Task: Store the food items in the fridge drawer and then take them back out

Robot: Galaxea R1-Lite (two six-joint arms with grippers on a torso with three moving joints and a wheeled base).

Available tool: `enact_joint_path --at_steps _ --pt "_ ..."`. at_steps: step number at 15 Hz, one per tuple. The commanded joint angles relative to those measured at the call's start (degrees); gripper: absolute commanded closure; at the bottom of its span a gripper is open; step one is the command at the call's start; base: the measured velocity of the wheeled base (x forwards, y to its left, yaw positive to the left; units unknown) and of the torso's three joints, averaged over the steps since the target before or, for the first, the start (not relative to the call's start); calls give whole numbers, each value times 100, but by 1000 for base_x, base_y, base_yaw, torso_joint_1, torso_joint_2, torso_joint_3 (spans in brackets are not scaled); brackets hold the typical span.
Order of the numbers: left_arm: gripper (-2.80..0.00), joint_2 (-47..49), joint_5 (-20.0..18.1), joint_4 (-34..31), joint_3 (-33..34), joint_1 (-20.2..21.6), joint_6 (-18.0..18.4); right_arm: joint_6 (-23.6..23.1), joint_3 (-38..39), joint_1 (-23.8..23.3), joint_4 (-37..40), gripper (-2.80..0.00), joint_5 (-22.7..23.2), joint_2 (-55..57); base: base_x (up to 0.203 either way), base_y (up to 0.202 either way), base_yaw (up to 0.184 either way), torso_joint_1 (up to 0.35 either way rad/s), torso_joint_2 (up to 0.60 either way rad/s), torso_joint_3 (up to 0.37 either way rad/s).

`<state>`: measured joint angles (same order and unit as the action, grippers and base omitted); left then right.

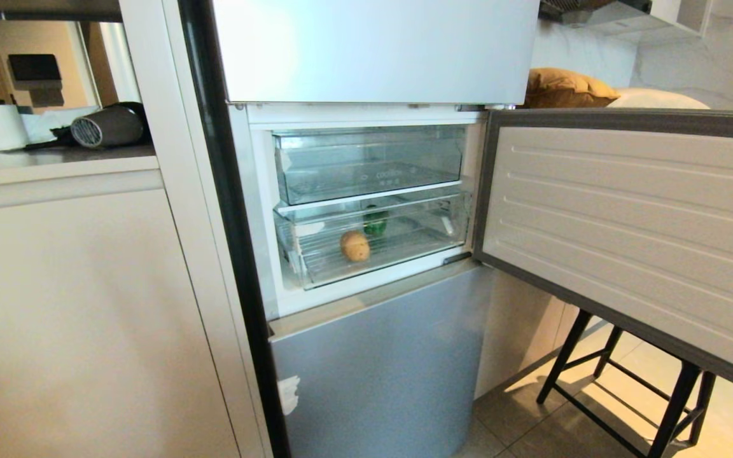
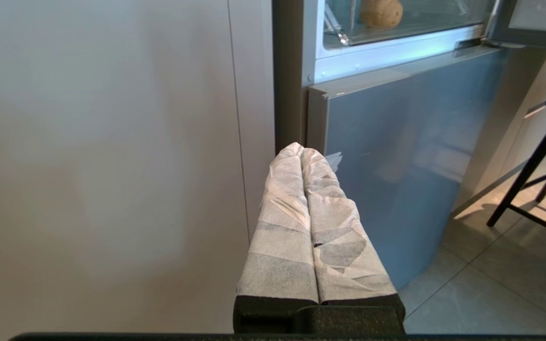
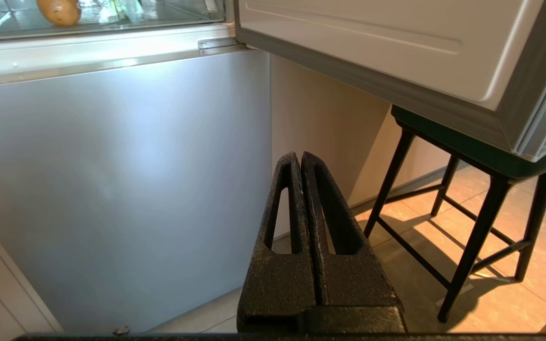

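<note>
The potato (image 1: 355,245) and the green pepper (image 1: 376,221) sit in the lower clear drawer (image 1: 315,264) of the fridge, the pepper behind the potato. The fridge door (image 1: 634,229) is open. Both arms hang low, away from the drawer. The left gripper (image 2: 302,150) and right gripper (image 3: 300,156) have clenched, empty jaws.

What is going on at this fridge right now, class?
Nothing is being handled. The potato and green pepper lie inside the lower clear drawer, with the fridge door swung open. The left gripper and right gripper are both shut and empty, low before the fridge's closed bottom door.
</note>
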<state>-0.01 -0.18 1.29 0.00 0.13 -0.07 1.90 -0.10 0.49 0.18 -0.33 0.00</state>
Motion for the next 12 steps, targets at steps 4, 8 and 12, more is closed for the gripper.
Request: enact_joint_path --at_steps 4,8,12 --pt "0 1 1 3 62 4 -1 -41 -8 4 -1 0 -6 9 0 0 0 0 0 0" --pt "0 1 1 3 62 4 -1 -40 -17 0 31 0 -11 8 0 0 0 0 0 0" --pt "0 1 1 3 62 4 -1 107 -271 -22 42 0 -225 11 0 0 0 0 0 0"
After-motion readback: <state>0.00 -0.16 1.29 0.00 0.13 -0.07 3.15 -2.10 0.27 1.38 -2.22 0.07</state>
